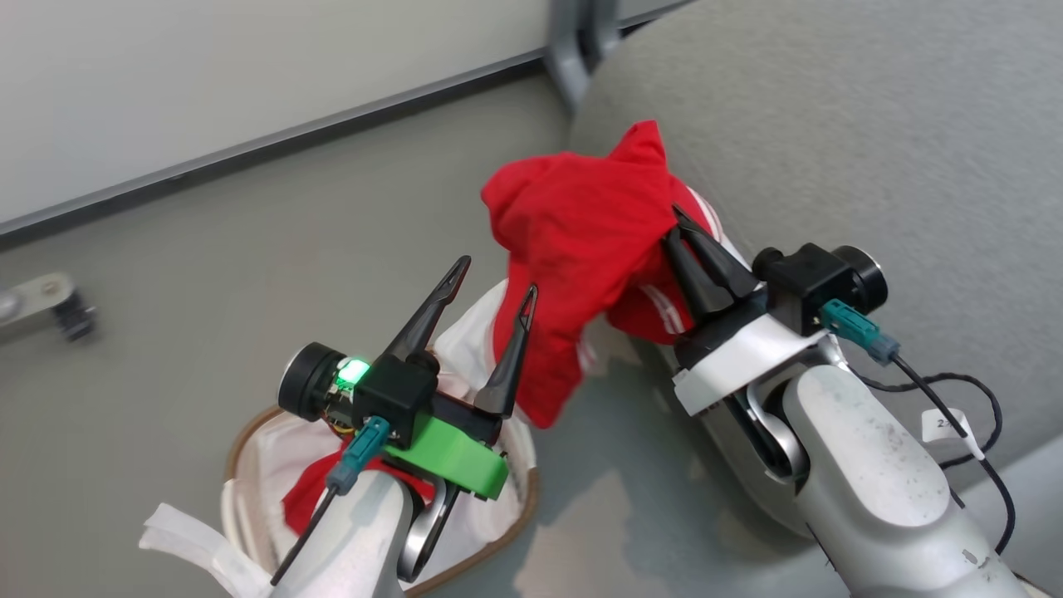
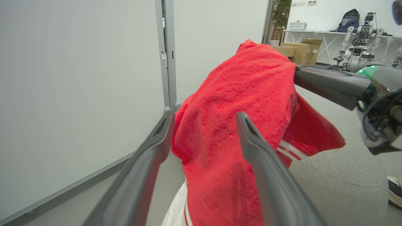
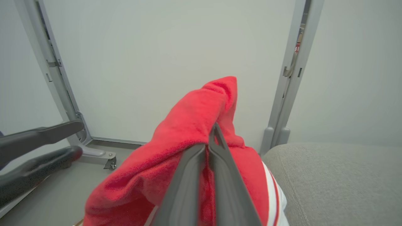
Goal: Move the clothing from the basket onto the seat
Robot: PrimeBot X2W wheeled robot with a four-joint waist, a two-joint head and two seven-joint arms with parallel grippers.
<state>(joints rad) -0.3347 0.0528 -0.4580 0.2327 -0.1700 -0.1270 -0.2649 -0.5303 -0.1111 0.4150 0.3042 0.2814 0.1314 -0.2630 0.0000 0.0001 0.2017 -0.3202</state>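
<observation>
Looking down in the head view, the right hand (image 1: 673,226) pinches a red garment (image 1: 581,232) held up at the edge of the grey seat (image 1: 830,124), with its lower end hanging over the basket (image 1: 528,490). The left hand (image 1: 496,278) stands spread wide above the basket, gripping nothing. A second red garment (image 1: 303,498) lies inside. In the left wrist view, the wide fingers frame the hanging garment. In the right wrist view, the fingers press together on red fabric beside the seat.

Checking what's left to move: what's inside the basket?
A red garment lies on the white liner inside the basket. The left arm covers the basket's middle, so how far that garment extends, or whether anything lies beneath it, can't be seen.
</observation>
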